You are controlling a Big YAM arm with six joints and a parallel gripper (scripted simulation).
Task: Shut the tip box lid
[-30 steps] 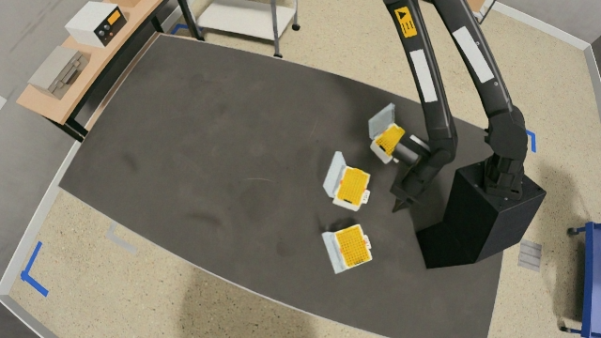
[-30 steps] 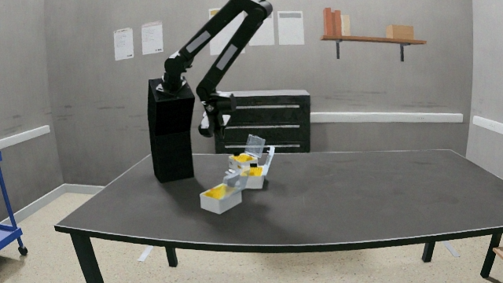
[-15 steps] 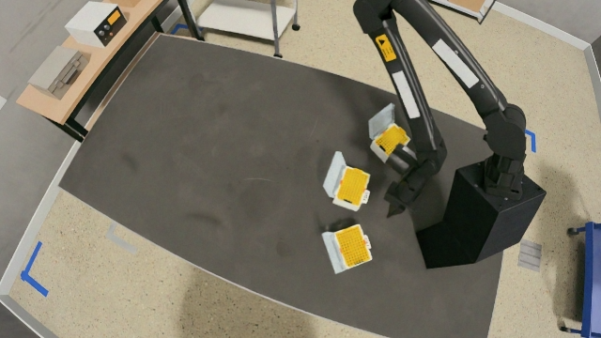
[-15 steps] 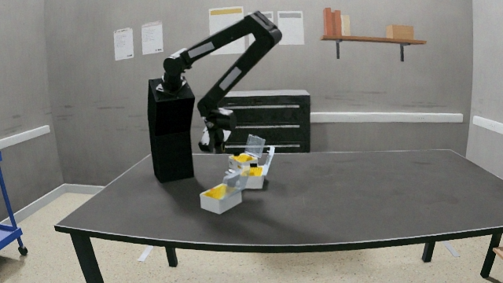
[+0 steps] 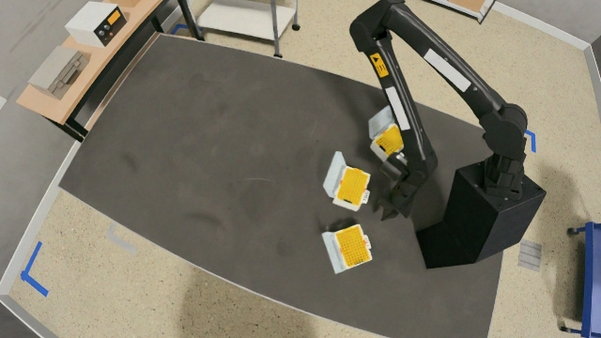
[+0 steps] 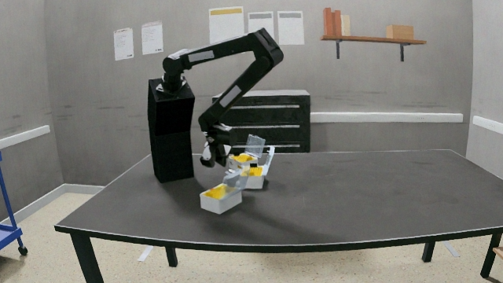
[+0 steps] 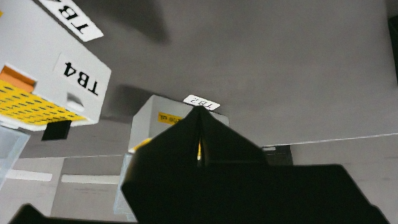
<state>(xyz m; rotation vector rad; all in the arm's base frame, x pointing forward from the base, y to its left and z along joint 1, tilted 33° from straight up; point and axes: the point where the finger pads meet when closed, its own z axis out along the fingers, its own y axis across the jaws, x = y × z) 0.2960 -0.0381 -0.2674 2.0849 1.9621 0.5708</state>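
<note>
Three white tip boxes with yellow tip racks stand on the dark bench, all with lids open. In the wrist view the box marked TB4 is close at the upper left, and the box TB2 is straight ahead behind my fingertips. TB4 appears to be the middle box, with its lid standing open on its far side. TB2 is the front box. The third box is partly hidden behind the arm. My gripper is shut and empty, hovering just right of TB4, apart from it.
The black robot base stands on the bench right of the boxes. A side bench with instruments is at the far left, and a blue cart stands at the right edge.
</note>
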